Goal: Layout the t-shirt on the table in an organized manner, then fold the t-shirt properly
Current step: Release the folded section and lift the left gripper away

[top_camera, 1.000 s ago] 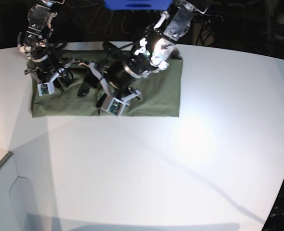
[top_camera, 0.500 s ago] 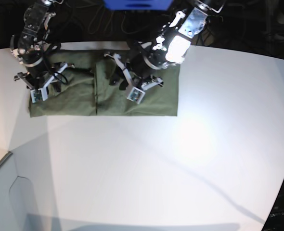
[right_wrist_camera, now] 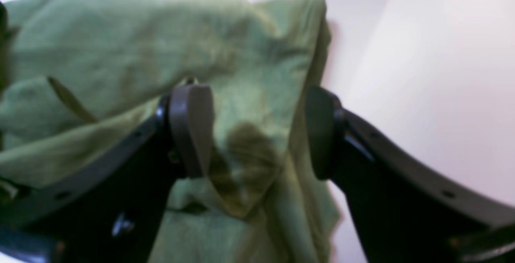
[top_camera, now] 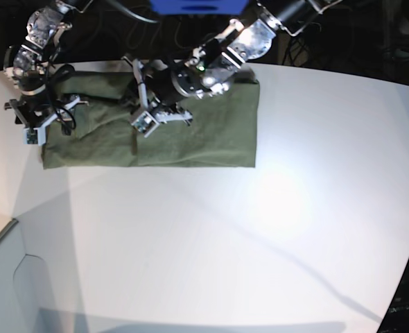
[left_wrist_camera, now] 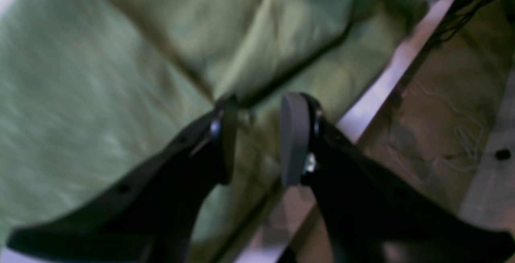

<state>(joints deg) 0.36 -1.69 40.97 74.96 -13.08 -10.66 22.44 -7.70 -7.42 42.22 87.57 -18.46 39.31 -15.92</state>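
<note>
Moved: left gripper [top_camera: 132, 97] now further left over t-shirt [top_camera: 211, 132], parted | right gripper [right_wrist_camera: 257, 134] wide apart above shirt's edge

Item count:
- T-shirt [top_camera: 190, 135]: one, olive green, the only cloth in view.
- Table [top_camera: 260, 236]: one, white.
- Arms: two, each carrying one claw, so two claws in total: left claw [left_wrist_camera: 257, 138] and right claw [right_wrist_camera: 257, 130].
- Fingers per claw: two, four fingers in all.
</note>
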